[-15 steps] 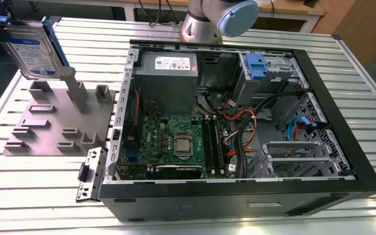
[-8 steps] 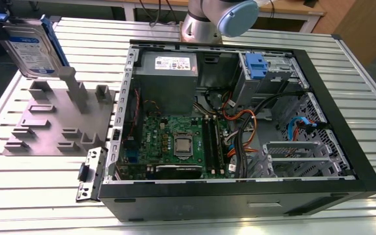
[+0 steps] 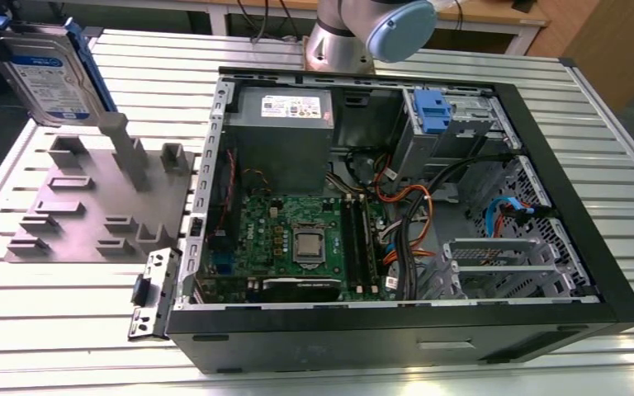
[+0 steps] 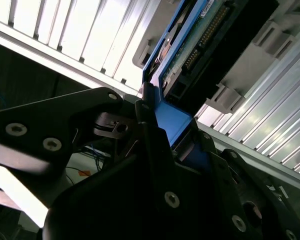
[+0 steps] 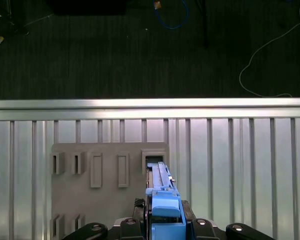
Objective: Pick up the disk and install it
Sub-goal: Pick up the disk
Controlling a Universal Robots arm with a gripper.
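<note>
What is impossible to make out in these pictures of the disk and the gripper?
- Second wrist view: the dark body of the gripper covers the near end of the disk.
- First wrist view: the blue bracket hides the disk's lower end, so whether it is clear of the grey holder is uncertain.
- Exterior view: cables hide part of the floor of the computer case.

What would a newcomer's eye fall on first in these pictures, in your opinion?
First, the open computer case in the middle of the exterior view, with its green board and cables laid bare. Next, the disk at that view's upper left, held on edge above the grey fixture. In the second wrist view the tool is shut on it.
</note>
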